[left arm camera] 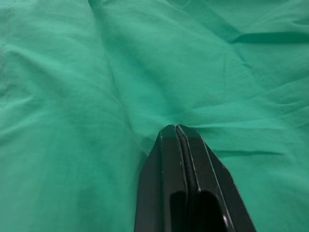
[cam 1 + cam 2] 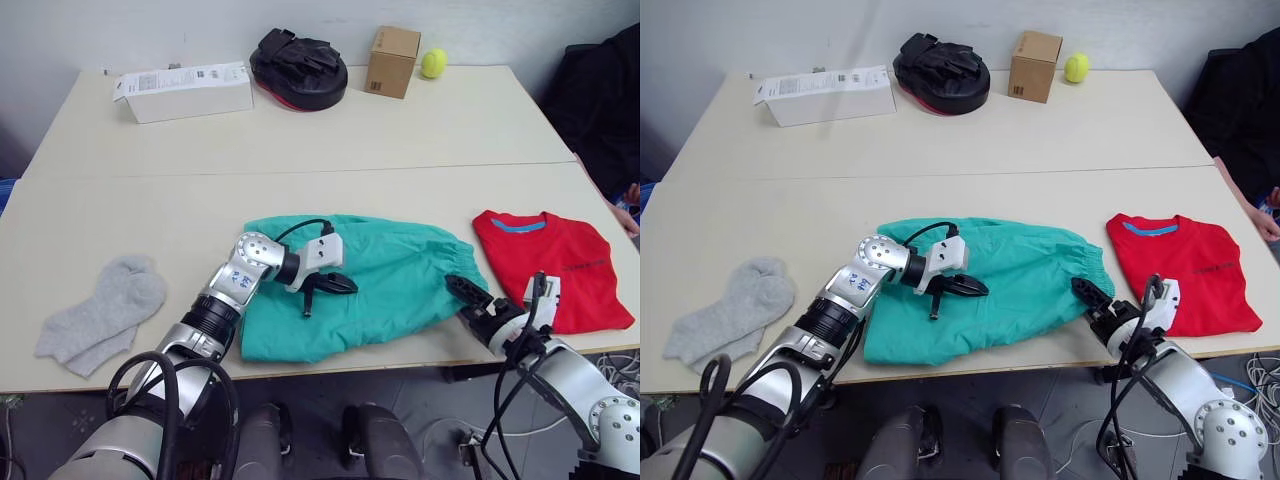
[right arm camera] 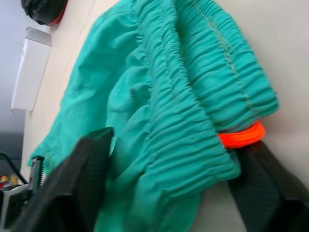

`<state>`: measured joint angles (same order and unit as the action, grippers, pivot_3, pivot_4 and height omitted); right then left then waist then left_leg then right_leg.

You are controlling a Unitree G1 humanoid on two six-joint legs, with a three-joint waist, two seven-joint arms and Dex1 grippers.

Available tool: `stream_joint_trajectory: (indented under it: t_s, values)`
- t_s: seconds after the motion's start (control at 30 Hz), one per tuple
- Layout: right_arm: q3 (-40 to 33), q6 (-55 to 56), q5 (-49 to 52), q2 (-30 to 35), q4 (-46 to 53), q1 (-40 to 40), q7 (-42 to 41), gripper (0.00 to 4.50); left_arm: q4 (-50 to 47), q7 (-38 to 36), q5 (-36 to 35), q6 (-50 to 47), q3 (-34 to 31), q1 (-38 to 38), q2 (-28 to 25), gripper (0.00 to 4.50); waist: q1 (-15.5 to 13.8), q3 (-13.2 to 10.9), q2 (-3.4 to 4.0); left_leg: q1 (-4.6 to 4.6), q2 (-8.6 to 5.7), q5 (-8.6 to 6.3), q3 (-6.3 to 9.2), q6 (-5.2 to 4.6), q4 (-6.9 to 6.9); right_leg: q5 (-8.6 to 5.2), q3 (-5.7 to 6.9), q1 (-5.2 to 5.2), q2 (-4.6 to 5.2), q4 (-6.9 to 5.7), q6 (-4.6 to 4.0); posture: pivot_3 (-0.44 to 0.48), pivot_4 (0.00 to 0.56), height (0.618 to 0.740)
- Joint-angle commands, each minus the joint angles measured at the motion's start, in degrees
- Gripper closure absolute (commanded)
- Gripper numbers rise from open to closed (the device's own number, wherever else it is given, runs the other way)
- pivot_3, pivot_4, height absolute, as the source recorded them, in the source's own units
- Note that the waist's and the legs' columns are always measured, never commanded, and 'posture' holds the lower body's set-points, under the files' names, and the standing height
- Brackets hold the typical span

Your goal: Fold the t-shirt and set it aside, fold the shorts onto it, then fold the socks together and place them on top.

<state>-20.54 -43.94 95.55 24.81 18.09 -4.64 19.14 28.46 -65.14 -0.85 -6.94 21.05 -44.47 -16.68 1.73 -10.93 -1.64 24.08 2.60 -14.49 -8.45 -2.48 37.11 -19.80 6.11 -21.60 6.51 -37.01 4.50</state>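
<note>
Left tool (image 2: 322, 292) pinched closed over the shorts (image 2: 400, 270), right tool (image 2: 468, 296) spread wide at their waistband.

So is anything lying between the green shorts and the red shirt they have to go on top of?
Nothing visible: only bare table separates the shorts from the folded t-shirt to the robot's right. The right gripper sits at the shorts' waistband on that side.
</note>
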Motion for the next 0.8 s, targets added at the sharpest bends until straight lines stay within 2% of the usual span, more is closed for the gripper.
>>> stream_joint_trajectory:
  t_s: [0.03,0.2,0.23,0.53,0.8]
  values:
    - [2.1,-0.5,-1.5,0.6,2.3,1.8,-0.5,2.48,-1.4,1.0,0.4,-1.0,-0.8,0.8,-0.7,4.5,-0.1,0.0,0.07,0.01,0.0,0.01,0.0,0.01,-0.02,0.0,0.0,-0.02,0.0,0.0,-0.01,0.0,0.15,0.74]
    - [2.9,0.2,-5.8,2.0,4.7,4.9,-3.1,4.26,-1.6,1.8,0.1,-1.6,-1.7,1.0,-1.2,4.5,-0.3,0.0,0.19,0.07,-0.03,0.01,0.0,0.01,-0.02,0.0,0.02,-0.06,0.0,0.02,0.0,0.0,0.15,0.74]
    - [3.3,0.1,-7.8,2.9,5.3,5.8,-4.5,4.47,-1.7,2.0,0.1,-1.8,-2.0,1.1,-1.3,4.5,-0.3,0.0,0.19,0.08,-0.04,0.01,0.0,0.01,-0.02,0.0,0.02,-0.06,0.0,0.02,0.0,0.0,0.15,0.74]
    - [6.3,-1.4,-14.4,8.1,9.2,15.7,-17.0,4.47,-4.0,3.6,-0.2,-3.6,-3.6,3.1,-2.9,4.5,-0.3,0.0,0.21,0.07,-0.03,0.01,0.0,0.01,-0.04,0.0,0.05,-0.07,0.0,0.01,0.0,0.0,0.15,0.74]
    - [17.7,-7.3,-22.1,13.6,11.0,27.6,-32.9,4.47,-4.9,6.5,-0.3,-4.7,-4.7,3.9,-2.6,4.5,-0.3,0.0,0.21,0.07,-0.02,0.0,0.01,0.01,-0.03,0.0,0.08,-0.07,0.0,0.01,0.0,0.0,0.15,0.74]
